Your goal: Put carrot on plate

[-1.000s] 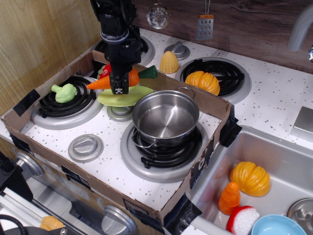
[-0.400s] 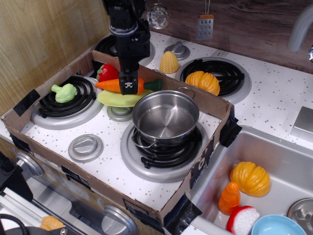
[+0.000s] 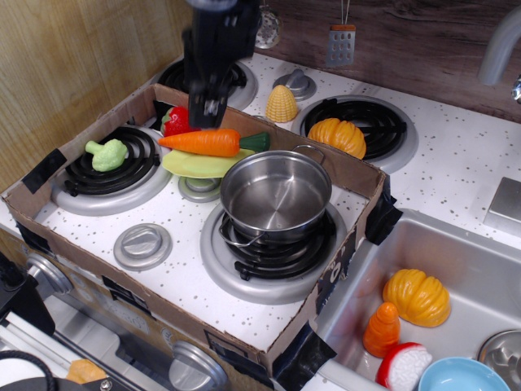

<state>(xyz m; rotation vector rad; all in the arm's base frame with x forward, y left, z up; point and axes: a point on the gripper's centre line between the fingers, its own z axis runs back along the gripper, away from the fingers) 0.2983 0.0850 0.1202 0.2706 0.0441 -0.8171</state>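
Observation:
The long orange carrot (image 3: 203, 142) with its dark green stem end pointing right lies flat across the light yellow-green plate (image 3: 199, 164), which rests on a knob behind the steel pot. My gripper (image 3: 205, 112) hangs above the carrot, apart from it, blurred by motion. Its fingers hold nothing and look parted.
A steel pot (image 3: 275, 197) sits on the front burner next to the plate. A red pepper (image 3: 177, 120) and green broccoli (image 3: 107, 154) lie to the left. Cardboard walls (image 3: 342, 167) ring the stove. Corn (image 3: 282, 104) and orange squash (image 3: 338, 136) lie behind; the sink (image 3: 456, 269) holds toys.
The gripper let go of the carrot and rose straight up. The carrot settled level on the plate, no longer tilted.

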